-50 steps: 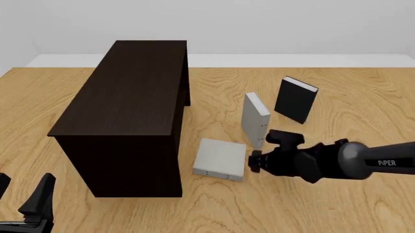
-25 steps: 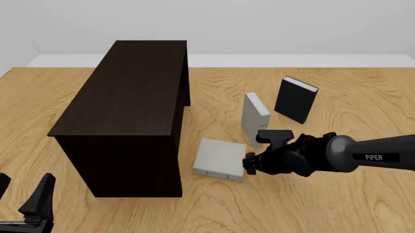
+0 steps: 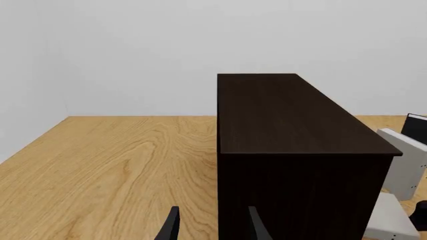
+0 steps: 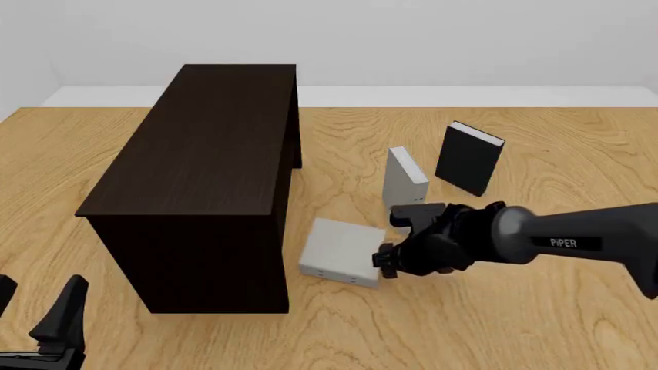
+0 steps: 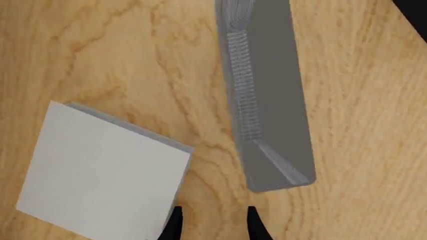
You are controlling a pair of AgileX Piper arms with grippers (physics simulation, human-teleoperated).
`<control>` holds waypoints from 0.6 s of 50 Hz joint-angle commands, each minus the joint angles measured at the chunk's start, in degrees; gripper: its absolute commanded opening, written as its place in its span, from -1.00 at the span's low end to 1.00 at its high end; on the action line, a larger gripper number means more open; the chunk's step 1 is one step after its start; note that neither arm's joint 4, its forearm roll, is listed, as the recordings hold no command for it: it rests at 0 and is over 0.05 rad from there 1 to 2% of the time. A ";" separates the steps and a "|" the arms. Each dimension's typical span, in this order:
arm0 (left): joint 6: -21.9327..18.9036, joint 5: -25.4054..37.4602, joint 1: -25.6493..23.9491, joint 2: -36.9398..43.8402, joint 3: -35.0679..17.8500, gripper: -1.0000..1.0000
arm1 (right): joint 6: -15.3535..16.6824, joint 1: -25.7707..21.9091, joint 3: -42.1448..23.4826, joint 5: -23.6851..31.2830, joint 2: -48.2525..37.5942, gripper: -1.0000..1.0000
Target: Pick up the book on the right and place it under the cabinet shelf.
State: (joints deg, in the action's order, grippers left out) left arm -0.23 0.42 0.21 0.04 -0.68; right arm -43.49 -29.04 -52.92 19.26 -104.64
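The light grey book [image 4: 337, 260] lies flat on the table just right of the dark brown cabinet's [image 4: 206, 146] front end, two tiny dots on its near edge. My right gripper [image 4: 386, 260] is low at the book's right edge, open, with nothing between the fingers. In the right wrist view the book [image 5: 100, 175] sits beside one fingertip [image 5: 175, 222] of the gripper [image 5: 213, 225]. My left gripper [image 4: 36, 312] is open and empty at the near left corner; its wrist view shows the gripper [image 3: 213, 227], the cabinet [image 3: 287, 115] and the book [image 3: 390, 220].
A second light grey book [image 4: 404, 185] stands upright behind the right gripper, seen from above in the right wrist view [image 5: 267, 100]. A black-covered book [image 4: 470, 158] stands farther back right. A gap of bare wood lies between the cabinet's side and the flat book.
My right gripper has moved left and a little forward, low over the table. The flat grey book has slid slightly left toward the cabinet. The left arm has not moved.
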 commanded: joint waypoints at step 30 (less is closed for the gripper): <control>0.00 -0.15 -0.03 0.00 0.16 1.00 | 7.71 -13.47 -9.01 -17.73 -4.04 1.00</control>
State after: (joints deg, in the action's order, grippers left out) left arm -0.23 0.42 0.21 0.04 -0.68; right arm -36.26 -38.47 -59.20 9.08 -107.12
